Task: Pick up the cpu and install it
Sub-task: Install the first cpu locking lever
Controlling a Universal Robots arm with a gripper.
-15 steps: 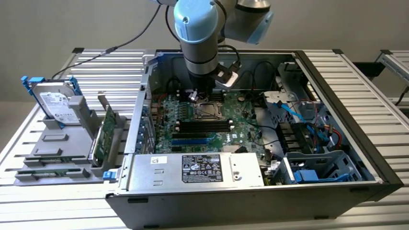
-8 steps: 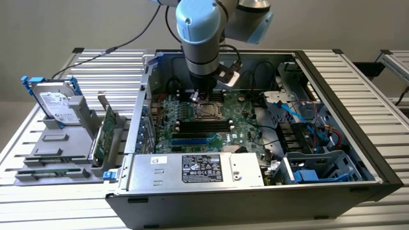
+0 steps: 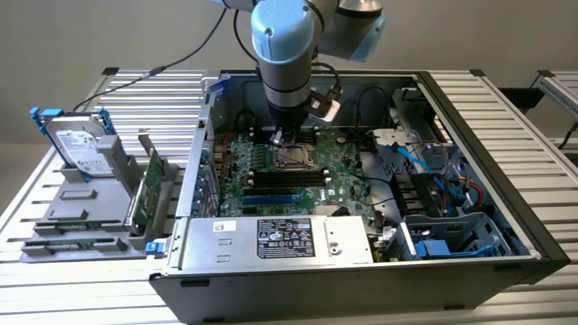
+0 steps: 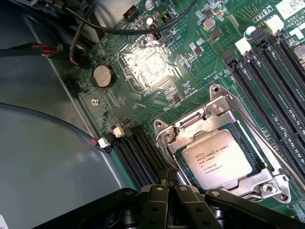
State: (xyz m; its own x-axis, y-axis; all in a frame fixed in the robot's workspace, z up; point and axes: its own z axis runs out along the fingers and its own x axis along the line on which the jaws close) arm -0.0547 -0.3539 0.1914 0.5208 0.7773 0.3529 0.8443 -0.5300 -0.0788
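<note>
- Exterior view: the arm (image 3: 284,40) reaches down into an open computer case (image 3: 316,298) that sits on a slatted metal surface (image 3: 54,298).
- The pincer (image 3: 285,142) hangs low over the motherboard (image 3: 348,169), just above the socket (image 3: 294,158).
- A silver power supply (image 3: 280,240) with a label runs across the near side of the case.
- On the exterior view's left, outside the case, a hard drive (image 3: 77,143) in a blue bracket stands upright in a grey holder (image 3: 81,203). Green cards (image 3: 149,186) stand on edge just beside it.
- Wrist view: the cpu (image 4: 218,159) lies flat in the socket, silver top up, print visible, with the metal frame (image 4: 190,125) around it. We cannot tell whether the frame is latched.
- The pincer's fingers are together and grip nothing. The tips sit near the frame's corner, apart from the cpu.
- Black memory slots (image 4: 276,81) run beside the socket.
- A coin cell (image 4: 103,75) lies farther off on the board, and a red-black cable (image 4: 28,50) comes in near the board's edge.
</note>
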